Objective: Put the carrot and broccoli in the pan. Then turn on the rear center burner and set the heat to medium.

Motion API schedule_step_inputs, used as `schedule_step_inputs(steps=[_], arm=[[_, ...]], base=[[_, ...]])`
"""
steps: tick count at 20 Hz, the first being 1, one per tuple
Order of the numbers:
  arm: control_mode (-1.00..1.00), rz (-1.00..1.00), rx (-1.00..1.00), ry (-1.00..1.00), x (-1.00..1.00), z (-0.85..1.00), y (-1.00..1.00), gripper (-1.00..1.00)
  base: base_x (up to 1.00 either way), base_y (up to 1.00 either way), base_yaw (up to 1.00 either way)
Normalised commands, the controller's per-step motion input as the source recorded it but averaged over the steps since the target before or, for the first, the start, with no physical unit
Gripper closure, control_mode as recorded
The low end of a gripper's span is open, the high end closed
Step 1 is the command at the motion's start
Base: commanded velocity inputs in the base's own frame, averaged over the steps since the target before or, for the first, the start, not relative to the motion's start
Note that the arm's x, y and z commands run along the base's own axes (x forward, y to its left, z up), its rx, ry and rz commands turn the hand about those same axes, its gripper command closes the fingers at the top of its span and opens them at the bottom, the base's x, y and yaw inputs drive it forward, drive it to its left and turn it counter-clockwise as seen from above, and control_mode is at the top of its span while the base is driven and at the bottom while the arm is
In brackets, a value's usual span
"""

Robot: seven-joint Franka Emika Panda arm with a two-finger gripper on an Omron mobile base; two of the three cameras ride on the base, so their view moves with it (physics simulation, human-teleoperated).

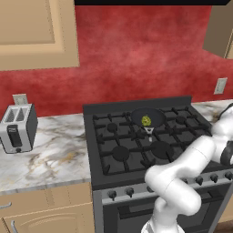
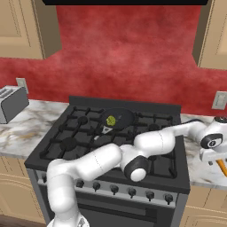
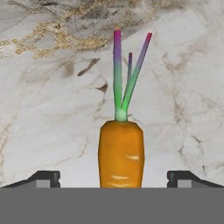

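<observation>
Claw (image 3: 113, 179): wide, astride the carrot (image 3: 121, 153), gripping nothing.
Carrot: on the bench (image 3: 52, 109), right of the stove.
Broccoli (image 1: 146, 120): in the pan (image 1: 157, 117).
Risk: uneven closing may roll the carrot aside.

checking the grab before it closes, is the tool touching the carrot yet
Apart. In the hand view the carrot lies on the marble counter midway between the tool's two fingertips, with bare counter showing on both sides of it.

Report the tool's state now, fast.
Tool: open, fingertips standing wide on either side of the carrot on the counter, not gripping it.
</observation>
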Motion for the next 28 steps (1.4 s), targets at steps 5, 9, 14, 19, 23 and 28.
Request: schedule_step_inputs(steps=[5,9,14,19,23,28], arm=[[-1.00,0.00,0.08,0.15,0.00,-0.16,0.00,1.00],[-1.00,0.00,0.07,0.14,0.00,-0.13,0.00,1.00],[-1.00,0.00,0.06,0.11,-0.06,-0.10,0.00,1.00],[-1.00,0.00,0.07,0.01,-0.39,0.00,0.00,1.00],[-1.00,0.00,0.11,-0.01,-0.57,0.00,0.00,1.00],[-1.00,0.01,0.14,-0.13,-0.55,0.09,0.10,1.00]], base=[[0.00,0.00,0.00],[0.00,0.00,0.00],[0.00,0.00,0.00],[0.00,0.00,0.00],[0.00,0.00,0.00],[0.00,0.00,0.00]])
